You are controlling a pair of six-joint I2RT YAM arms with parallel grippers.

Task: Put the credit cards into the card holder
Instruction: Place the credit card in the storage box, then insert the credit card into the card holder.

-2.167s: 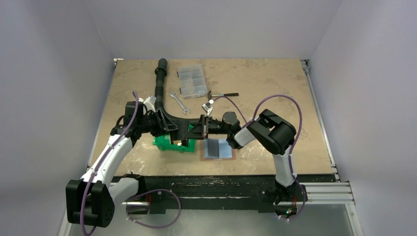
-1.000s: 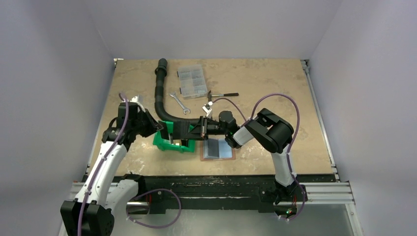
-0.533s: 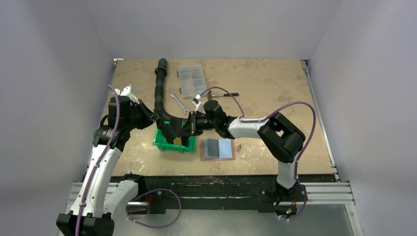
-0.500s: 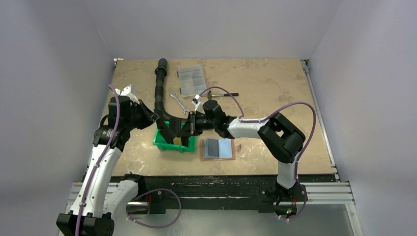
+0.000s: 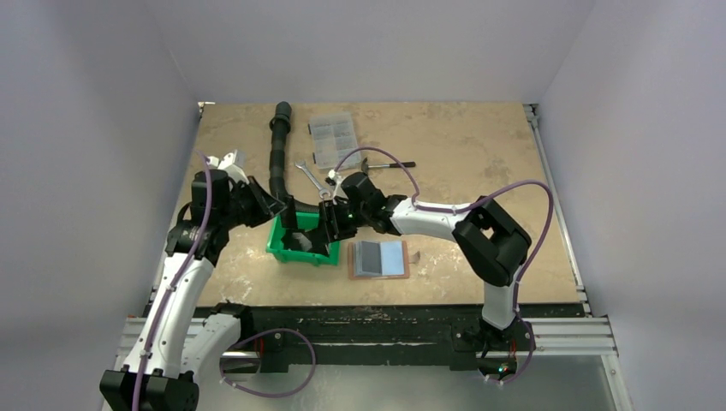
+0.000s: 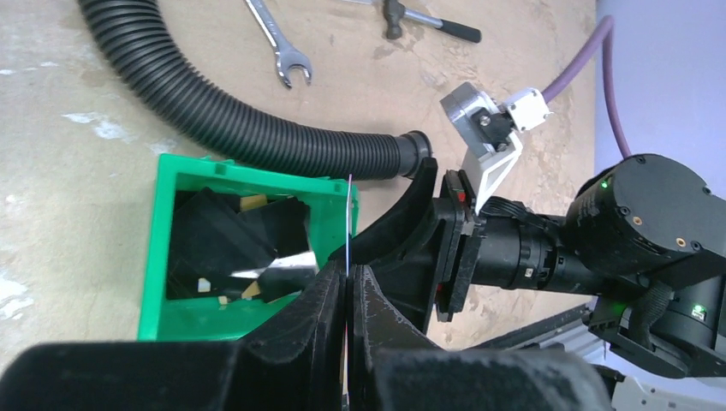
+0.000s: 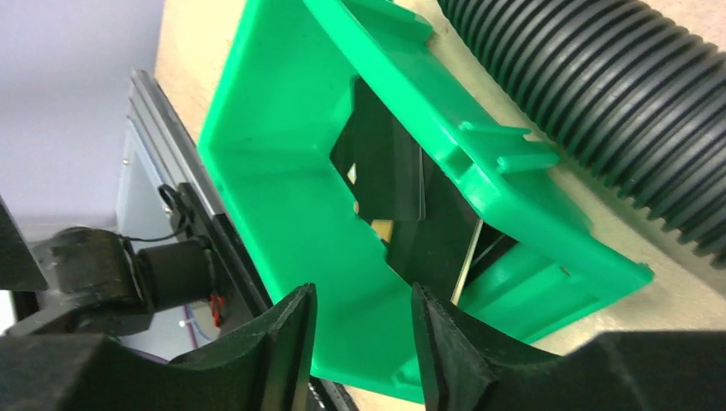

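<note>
1. Left end effector (image 6: 348, 281) is closed tight, pinching a thin card (image 6: 348, 218) seen edge-on.
2. Right end effector (image 7: 361, 301) gapes empty over a green plastic bin (image 7: 274, 171).
3. Reddish-brown folding card holder (image 5: 381, 258) lies open on the bench (image 5: 479, 154) beside it.

One green bin (image 5: 287, 249), one card holder (image 5: 379, 258), one black ribbed hose (image 5: 276, 154), one wrench (image 6: 274, 41), one hammer (image 6: 432, 20), one clear compartment box (image 5: 334, 139)

Robotics lab test cell
Boxed in by plain white walls (image 5: 368, 43); scuffed tan worktop (image 5: 479, 145), aluminium rail (image 5: 565, 330) along the near edge, cabled arms (image 5: 175, 282) bolted there, with spanner (image 6: 276, 47), hammer (image 6: 424, 19) and corrugated hose (image 5: 276, 154).
</note>
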